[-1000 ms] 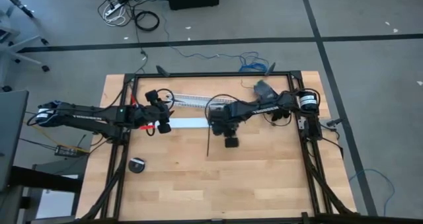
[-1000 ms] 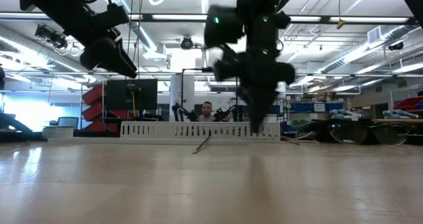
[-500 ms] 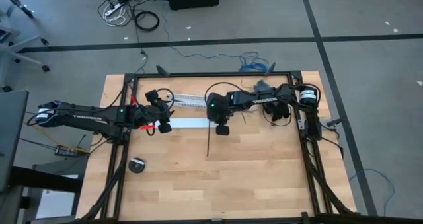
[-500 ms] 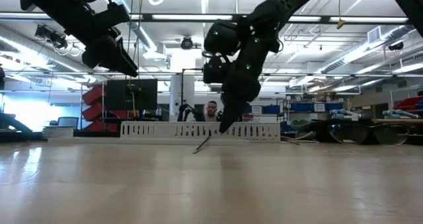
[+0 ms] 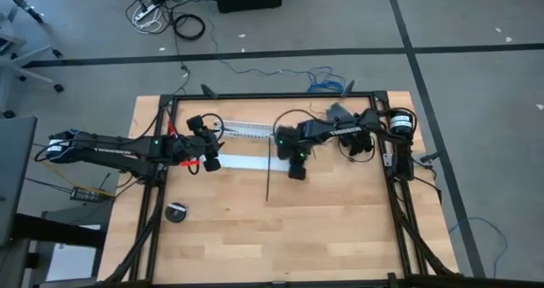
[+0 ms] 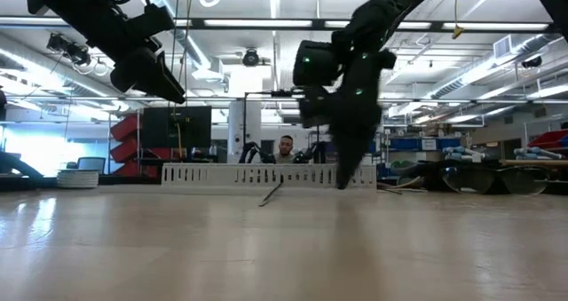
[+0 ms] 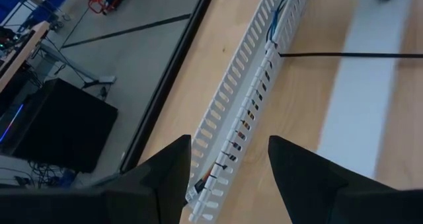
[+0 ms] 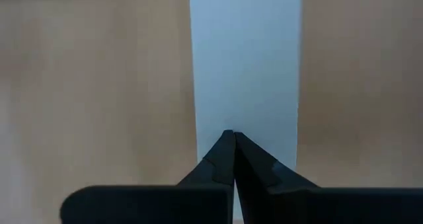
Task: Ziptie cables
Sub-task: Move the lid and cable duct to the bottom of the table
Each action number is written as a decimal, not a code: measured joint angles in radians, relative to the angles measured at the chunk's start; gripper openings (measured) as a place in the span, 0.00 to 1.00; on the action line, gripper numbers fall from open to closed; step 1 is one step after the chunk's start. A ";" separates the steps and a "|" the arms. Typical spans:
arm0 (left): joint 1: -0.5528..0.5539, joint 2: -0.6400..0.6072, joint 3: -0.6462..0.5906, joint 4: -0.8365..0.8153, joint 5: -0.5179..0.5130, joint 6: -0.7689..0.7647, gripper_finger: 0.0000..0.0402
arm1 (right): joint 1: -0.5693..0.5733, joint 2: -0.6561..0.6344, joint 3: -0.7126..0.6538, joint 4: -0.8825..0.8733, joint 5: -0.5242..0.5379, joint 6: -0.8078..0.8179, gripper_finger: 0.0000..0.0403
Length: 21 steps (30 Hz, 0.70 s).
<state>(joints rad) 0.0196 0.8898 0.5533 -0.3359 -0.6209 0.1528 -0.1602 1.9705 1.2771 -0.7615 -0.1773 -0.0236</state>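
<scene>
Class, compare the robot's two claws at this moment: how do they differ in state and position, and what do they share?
The left claw is open, a clear gap between its fingers; the right claw is shut, tips meeting with nothing between them. The left claw hangs above the white slotted channel; the right claw points down at the flat white strip. Both are dark, two-fingered and empty.

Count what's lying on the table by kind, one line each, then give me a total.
White slotted channel: 1
Flat white strip: 1
Black ziptie: 1
Small round black object: 1
Bunch of thin cables inside the channel: 1
Dark items at the back right: at least 1
Total: at least 6
</scene>
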 joint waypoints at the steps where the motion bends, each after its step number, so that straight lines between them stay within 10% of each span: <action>1: 0.000 0.000 0.000 0.000 0.000 0.001 0.49 | 0.018 -0.009 -0.002 -0.064 -0.013 0.019 0.00; 10: 0.000 0.000 0.000 0.002 0.016 0.030 0.49 | 0.179 -0.249 -0.010 -0.424 -0.120 0.255 0.00; 15: 0.000 0.000 0.000 0.038 0.021 0.054 0.49 | 0.184 -0.440 -0.032 -0.077 0.034 0.241 0.00; 21: 0.000 0.000 0.000 0.056 0.040 0.047 0.49 | 0.124 -0.343 -0.153 0.218 -0.032 0.160 0.00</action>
<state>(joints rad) 0.0196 0.8896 0.5533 -0.2802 -0.5805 0.2001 -0.0363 1.6273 1.1241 -0.5434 -0.2088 0.1365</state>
